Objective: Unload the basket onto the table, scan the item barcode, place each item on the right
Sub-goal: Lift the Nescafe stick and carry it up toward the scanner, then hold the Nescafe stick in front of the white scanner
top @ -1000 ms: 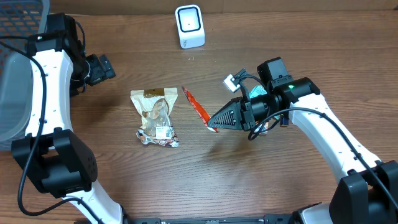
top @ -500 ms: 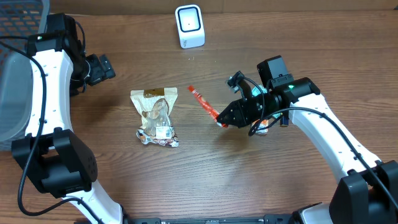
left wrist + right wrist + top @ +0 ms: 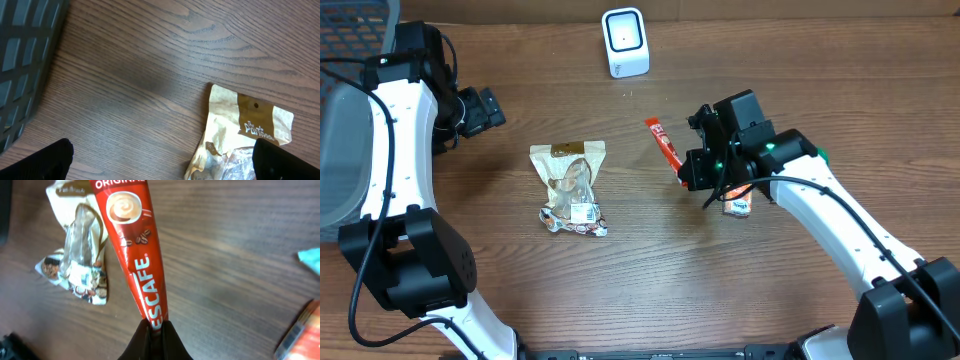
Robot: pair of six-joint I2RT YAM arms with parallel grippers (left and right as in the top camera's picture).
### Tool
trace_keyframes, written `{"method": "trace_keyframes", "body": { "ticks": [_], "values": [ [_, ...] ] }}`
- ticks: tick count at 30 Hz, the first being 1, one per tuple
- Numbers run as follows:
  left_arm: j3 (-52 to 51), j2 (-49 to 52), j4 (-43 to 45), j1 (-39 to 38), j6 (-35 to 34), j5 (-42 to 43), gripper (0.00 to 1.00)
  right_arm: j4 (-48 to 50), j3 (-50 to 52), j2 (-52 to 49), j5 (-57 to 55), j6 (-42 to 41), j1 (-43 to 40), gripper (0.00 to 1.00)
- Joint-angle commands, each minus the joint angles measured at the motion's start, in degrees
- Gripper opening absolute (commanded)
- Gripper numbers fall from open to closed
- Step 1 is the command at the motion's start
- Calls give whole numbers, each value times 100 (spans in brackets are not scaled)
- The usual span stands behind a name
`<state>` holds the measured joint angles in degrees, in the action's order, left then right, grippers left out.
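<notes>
We hold the red Nescafe sachet (image 3: 134,245) in our clenched right claw (image 3: 155,330) above the worktop (image 3: 650,270); our left claw (image 3: 492,108) hangs released near the snack bag (image 3: 570,188).

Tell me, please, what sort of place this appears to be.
Probably a mock checkout station in a robot lab: a white barcode scanner stands at the far edge of the wooden table, a grey basket sits at the left, and the right gripper holds a Nescafe sachet.

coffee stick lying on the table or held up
Held up: the right end effector pinches one end of the coffee stick, which juts out above the table.
</notes>
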<state>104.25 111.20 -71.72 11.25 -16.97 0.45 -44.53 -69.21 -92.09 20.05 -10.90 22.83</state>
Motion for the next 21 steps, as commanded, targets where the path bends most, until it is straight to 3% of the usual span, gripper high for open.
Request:
{"method": "trace_keyframes", "body": {
  "ticks": [1, 6, 11, 15, 21],
  "values": [
    [96, -87, 4, -39, 68, 46, 100, 199, -50, -2, -313, -313, 48, 4],
    [96, -87, 4, -39, 68, 46, 100, 479, -168, -42, -509, -656, 46, 3],
    [96, -87, 2, -39, 68, 46, 100, -234, -979, -79, -551, -704, 22, 3],
    [96, -87, 4, -39, 68, 46, 100, -1405, -2496, -400, -874, -501, -13, 3],
    [96, -87, 2, -39, 68, 46, 100, -3132, -5727, -1685, -1469, -111, -11, 3]
  ]
}}
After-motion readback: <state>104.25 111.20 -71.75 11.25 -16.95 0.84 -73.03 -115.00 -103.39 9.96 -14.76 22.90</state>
